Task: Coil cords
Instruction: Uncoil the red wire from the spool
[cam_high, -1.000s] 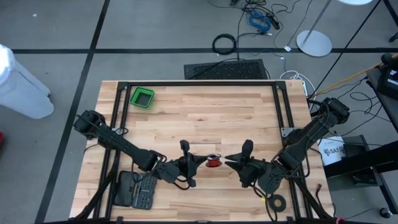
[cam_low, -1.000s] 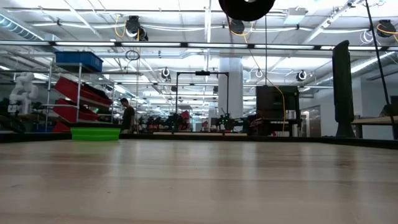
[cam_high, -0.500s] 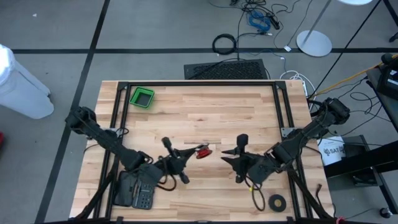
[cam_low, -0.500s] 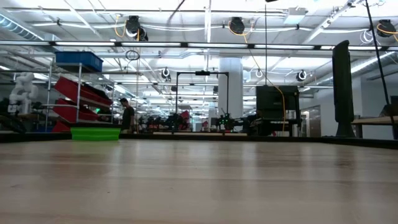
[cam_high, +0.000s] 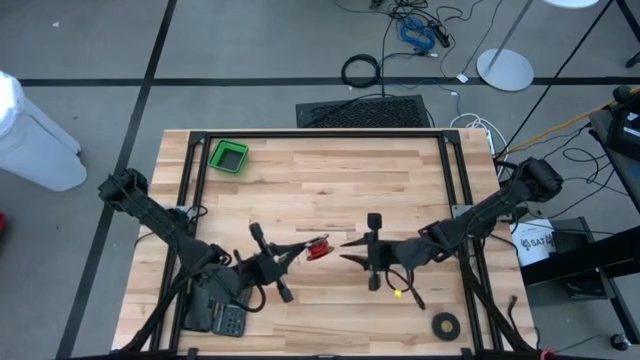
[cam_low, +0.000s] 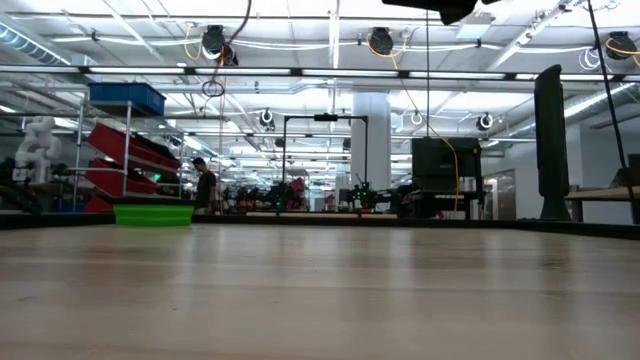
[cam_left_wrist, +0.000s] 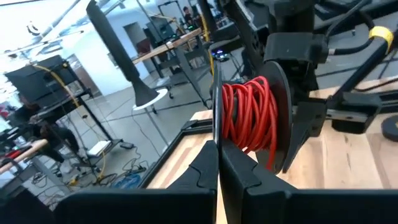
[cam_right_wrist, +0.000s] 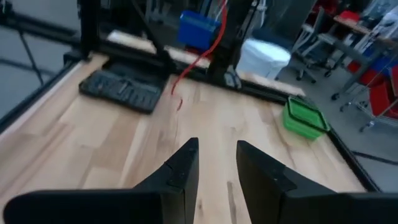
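**Cord bundle held up over the table**

Cord (cam_high: 317, 248), red and wound on a small dark reel, hangs above the middle of the wooden table (cam_high: 330, 170), not touching it. The left gripper (cam_high: 300, 250) has its two fingers pressed together on the flat edge of the reel. In the left wrist view the red loops (cam_left_wrist: 249, 121) sit loose and uneven. A thin red tail (cam_right_wrist: 198, 59) dangles loose in the right wrist view. The right gripper (cam_high: 348, 250) waits just beside the reel, jaws apart, holding nothing. To do this step well, I think the right gripper should catch that loose tail gently and lay it around the loops, while the left one keeps the reel steady. The green bin (cam_high: 228, 156) sits far off in a corner.
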